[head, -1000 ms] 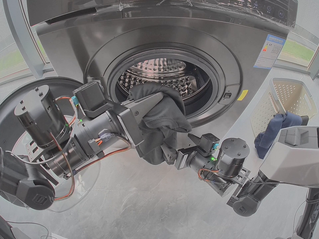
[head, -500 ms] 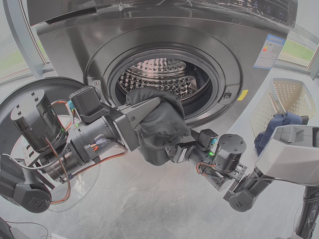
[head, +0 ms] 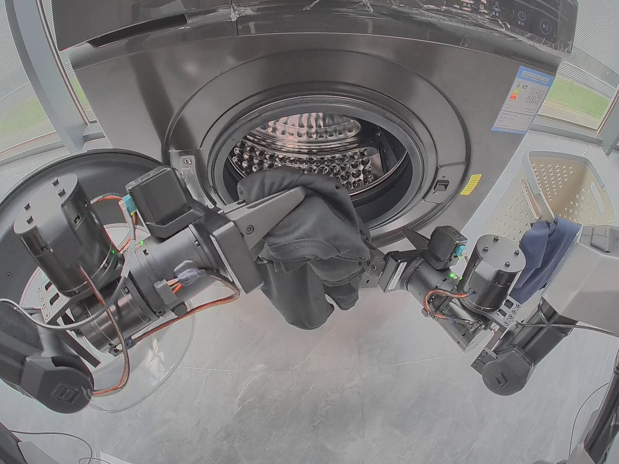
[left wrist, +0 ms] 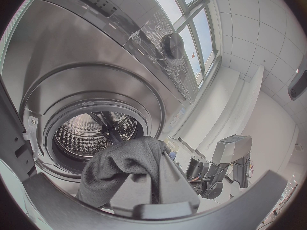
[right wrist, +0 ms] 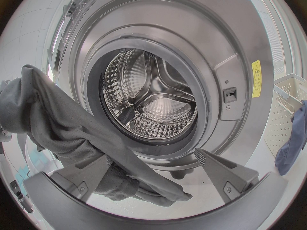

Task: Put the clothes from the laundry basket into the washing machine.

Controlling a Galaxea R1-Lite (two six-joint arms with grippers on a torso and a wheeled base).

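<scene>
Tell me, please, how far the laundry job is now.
Done: the door is open; the drum shows no clothes yet. In hand: the left end effector is shut on a grey garment held before the drum opening; the right end effector is open, touching its hanging part. Left: push this garment in, then fetch the blue garment hanging on the basket.

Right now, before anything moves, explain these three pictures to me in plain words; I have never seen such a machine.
This is a two-armed robot loading a silver front-loading washing machine. One picture looks down from its head; two look out from its wrists. The left hand grips a dark grey fabric garment before the open steel drum. The right hand is open, the cloth draped against it. On the right stands a white perforated plastic laundry basket holding a blue cloth.
</scene>
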